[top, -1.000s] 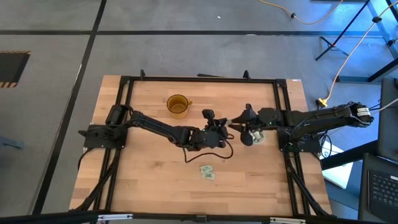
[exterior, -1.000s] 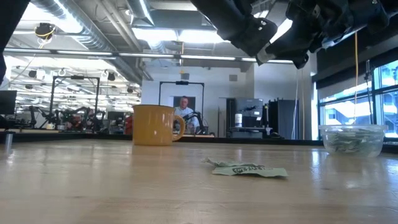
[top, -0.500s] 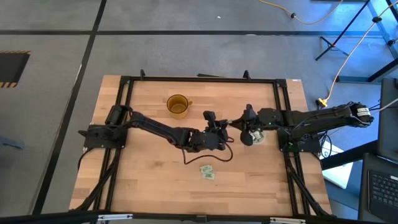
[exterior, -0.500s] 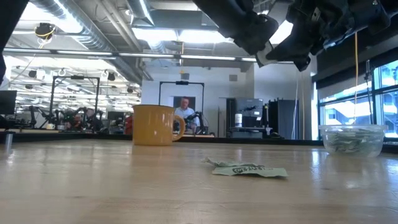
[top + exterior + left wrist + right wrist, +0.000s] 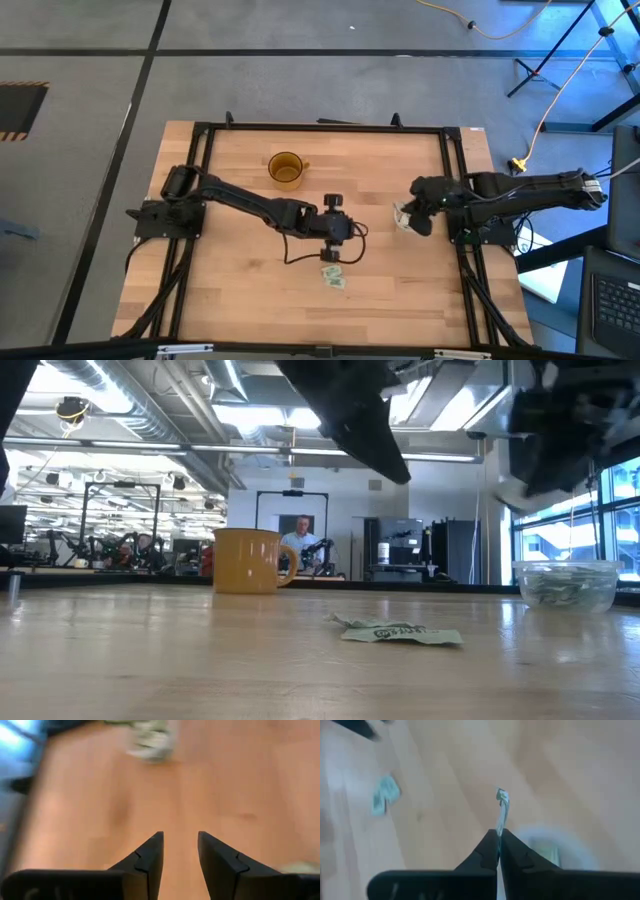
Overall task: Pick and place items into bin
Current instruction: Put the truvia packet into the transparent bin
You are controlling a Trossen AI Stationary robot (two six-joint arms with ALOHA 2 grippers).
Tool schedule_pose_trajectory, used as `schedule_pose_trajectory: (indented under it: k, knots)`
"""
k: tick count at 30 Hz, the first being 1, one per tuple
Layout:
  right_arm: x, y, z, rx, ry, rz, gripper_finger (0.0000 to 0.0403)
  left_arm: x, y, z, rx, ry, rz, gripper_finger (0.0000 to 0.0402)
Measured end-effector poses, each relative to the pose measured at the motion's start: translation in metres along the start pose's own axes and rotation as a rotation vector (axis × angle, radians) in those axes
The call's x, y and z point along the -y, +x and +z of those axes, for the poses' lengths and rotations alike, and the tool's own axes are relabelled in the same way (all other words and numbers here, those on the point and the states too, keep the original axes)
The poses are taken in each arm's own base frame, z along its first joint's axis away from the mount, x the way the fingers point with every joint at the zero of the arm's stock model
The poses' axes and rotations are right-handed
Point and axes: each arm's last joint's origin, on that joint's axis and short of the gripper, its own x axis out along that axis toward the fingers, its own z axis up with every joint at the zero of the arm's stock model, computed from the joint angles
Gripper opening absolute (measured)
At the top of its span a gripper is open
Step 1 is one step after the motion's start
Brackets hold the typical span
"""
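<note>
Two packets (image 5: 333, 277) lie mid-bench; left gripper (image 5: 179, 851) gapes above them, right gripper (image 5: 499, 845) pinches a packet (image 5: 502, 806) over the bin (image 5: 565, 584).

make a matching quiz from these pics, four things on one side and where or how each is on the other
Things:
1. right gripper
2. left gripper
3. amber cup
4. bin

States:
A. open and empty above bare wood
B. holds several packets already
C. shut on a packet
D. stands at the table's far side, handle toward the right arm

Pairs: 1-C, 2-A, 3-D, 4-B
</note>
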Motion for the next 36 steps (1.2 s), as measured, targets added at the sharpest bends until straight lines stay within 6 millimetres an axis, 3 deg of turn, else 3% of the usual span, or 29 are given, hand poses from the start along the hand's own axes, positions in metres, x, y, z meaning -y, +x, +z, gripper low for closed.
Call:
schedule_pose_trajectory:
  k: [6, 12, 24, 36]
  knots:
    - [0.009, 0.003, -0.024, -0.227, 0.163, 0.002, 0.0003, 0.003, 0.001, -0.003, -0.017, -0.036, -0.280, 0.0105]
    - [0.013, 0.014, -0.033, -0.247, 0.173, 0.012, 0.0004, 0.007, 0.000, -0.004, -0.023, -0.043, -0.393, 0.0100]
    - [0.028, 0.032, -0.043, -0.203, 0.201, -0.029, 0.0004, 0.008, 0.000, -0.005, -0.042, -0.066, -0.413, 0.0100]
    - [0.031, 0.034, -0.046, -0.221, 0.169, -0.022, 0.0014, 0.008, 0.000, -0.008, -0.069, -0.094, -0.431, 0.0100]
